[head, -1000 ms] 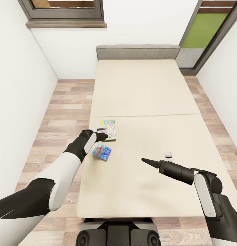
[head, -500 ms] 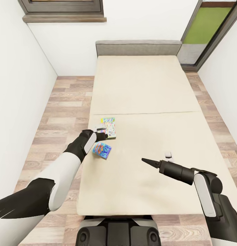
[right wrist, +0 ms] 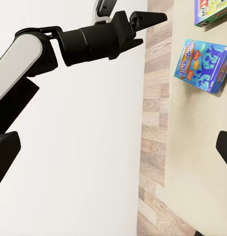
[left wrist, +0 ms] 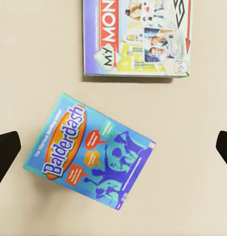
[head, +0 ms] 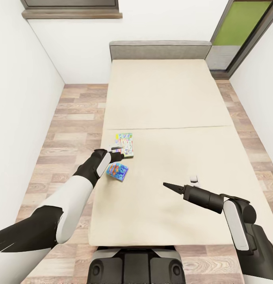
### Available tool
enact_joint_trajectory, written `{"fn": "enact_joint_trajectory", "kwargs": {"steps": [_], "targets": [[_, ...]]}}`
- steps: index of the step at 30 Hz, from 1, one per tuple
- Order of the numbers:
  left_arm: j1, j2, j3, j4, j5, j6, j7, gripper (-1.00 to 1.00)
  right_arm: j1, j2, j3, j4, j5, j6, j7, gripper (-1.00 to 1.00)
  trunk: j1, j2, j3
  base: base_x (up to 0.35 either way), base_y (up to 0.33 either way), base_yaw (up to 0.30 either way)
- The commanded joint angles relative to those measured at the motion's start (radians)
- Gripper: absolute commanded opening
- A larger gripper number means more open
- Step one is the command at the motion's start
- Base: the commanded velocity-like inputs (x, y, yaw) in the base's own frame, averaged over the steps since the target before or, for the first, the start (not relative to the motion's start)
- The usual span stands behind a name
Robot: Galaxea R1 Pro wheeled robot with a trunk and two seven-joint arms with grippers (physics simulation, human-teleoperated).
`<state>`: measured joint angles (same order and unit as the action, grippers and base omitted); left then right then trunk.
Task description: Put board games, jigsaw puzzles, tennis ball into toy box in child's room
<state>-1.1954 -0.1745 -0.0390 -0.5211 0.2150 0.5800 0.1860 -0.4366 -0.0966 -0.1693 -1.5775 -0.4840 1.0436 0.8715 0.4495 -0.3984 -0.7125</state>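
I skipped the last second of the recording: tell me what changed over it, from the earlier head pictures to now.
Only the torso moved, carrying the head camera and both arms along: the window sill slid up and more of the robot's base shows. The bed and both board games, the blue Balderdash box and the Monopoly box, lie as before. The left gripper hovers open over them as before; the right gripper has not moved within the view.

Both arms built alike: glossy white shell segments alternating with matte black joint sections. Left arm (head: 69, 197): black upper segment, white forearm shell, black wrist housing with a white side panel, ending in the left claw (head: 117, 153), black. Right arm (head: 234, 225): white forearm shell over a round black joint, then a long black tapering cylinder to the right claw (head: 168, 185), a slim dark point. Base (head: 136, 268): dark grey and black, two round housings at its front corners.
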Motion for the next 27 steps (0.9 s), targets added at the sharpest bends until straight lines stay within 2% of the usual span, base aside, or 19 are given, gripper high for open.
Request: {"fn": "enact_joint_trajectory", "kwargs": {"steps": [1,27], "targets": [[-0.001,0.000,-0.003,-0.001,0.010,0.004,0.009,1.00,-0.001,0.000,-0.001,0.000,0.004,0.004,0.006,1.00,0.000,-0.002,-0.003,0.000,0.000,0.000],[-0.031,0.016,-0.001,0.000,0.012,0.006,0.009,1.00,-0.001,0.000,-0.001,0.001,0.005,0.004,0.005,1.00,0.000,-0.002,-0.046,0.000,0.000,0.000]]}}
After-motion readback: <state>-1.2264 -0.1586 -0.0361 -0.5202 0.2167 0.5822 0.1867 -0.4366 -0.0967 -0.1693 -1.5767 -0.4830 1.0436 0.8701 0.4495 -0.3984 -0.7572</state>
